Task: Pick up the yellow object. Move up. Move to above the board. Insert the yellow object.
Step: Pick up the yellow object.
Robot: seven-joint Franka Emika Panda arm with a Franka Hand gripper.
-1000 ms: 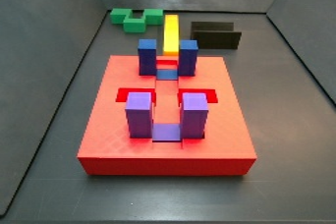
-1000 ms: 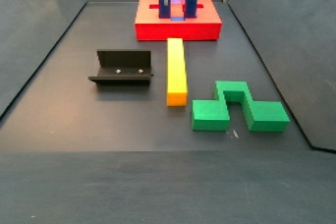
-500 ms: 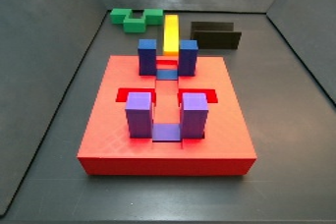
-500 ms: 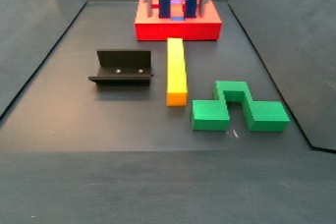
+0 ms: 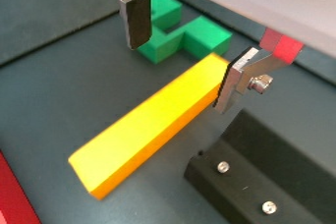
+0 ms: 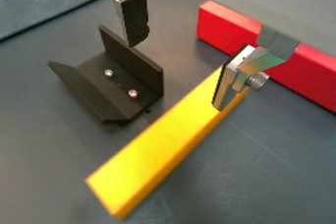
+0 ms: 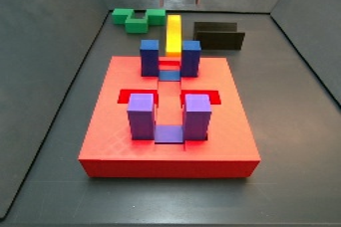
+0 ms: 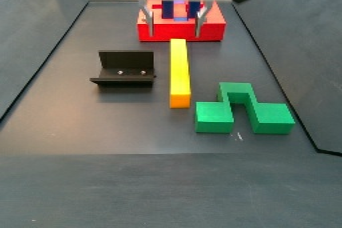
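While the gripper (image 5: 187, 46) hangs above the yellow object (image 5: 155, 120), its fingers (image 6: 132, 17) stand wide apart, holding nothing (one plate seems just beside the bar's edge). The bar lies flat on the floor, the fixture (image 8: 124, 69) at its 9 o'clock in a side view, the green block (image 8: 242, 109) toward 4, the board (image 8: 181, 28) beyond at 12.

The two-finger silver gripper (image 8: 173, 24) is mostly cut off by the frame's top in both side views, its jaws apart. It hides part of the flat red square board (image 8: 211, 33) behind it. In a wrist view, the long yellow-orange bar's (image 6: 165, 157) far end sits behind a finger (image 6: 242, 77).
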